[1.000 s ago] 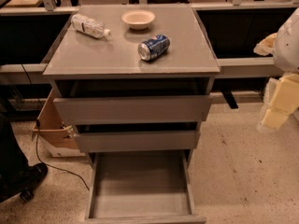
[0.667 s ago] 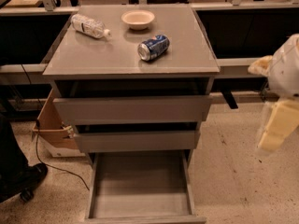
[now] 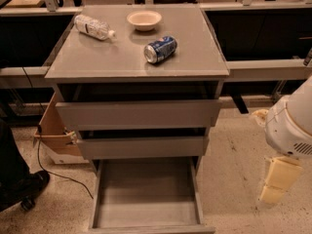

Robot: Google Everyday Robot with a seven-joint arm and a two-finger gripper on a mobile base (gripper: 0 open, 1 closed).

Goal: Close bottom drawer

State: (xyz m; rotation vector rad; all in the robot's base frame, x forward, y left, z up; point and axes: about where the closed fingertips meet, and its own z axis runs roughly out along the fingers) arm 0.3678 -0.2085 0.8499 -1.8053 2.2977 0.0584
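The bottom drawer (image 3: 146, 199) is the lowest of three grey drawers in the cabinet (image 3: 139, 62). It is pulled far out toward me, showing an empty shallow grey box, and its front panel (image 3: 151, 229) lies at the lower edge of the camera view. My gripper (image 3: 274, 190) hangs cream-coloured under the white arm housing (image 3: 292, 123). It is to the right of the cabinet, over the floor, level with the open drawer and clear of it.
The two upper drawers (image 3: 139, 113) (image 3: 141, 147) stand slightly ajar. On the cabinet top lie a plastic bottle (image 3: 93, 27), a bowl (image 3: 144, 19) and a blue can (image 3: 160, 49). A cardboard box (image 3: 53, 130), a cable (image 3: 53, 169) and a dark shoe (image 3: 22, 189) are on the left.
My arm and gripper have dropped down the right side of the cabinet and shifted slightly left. The drawers and the items on top have not moved.
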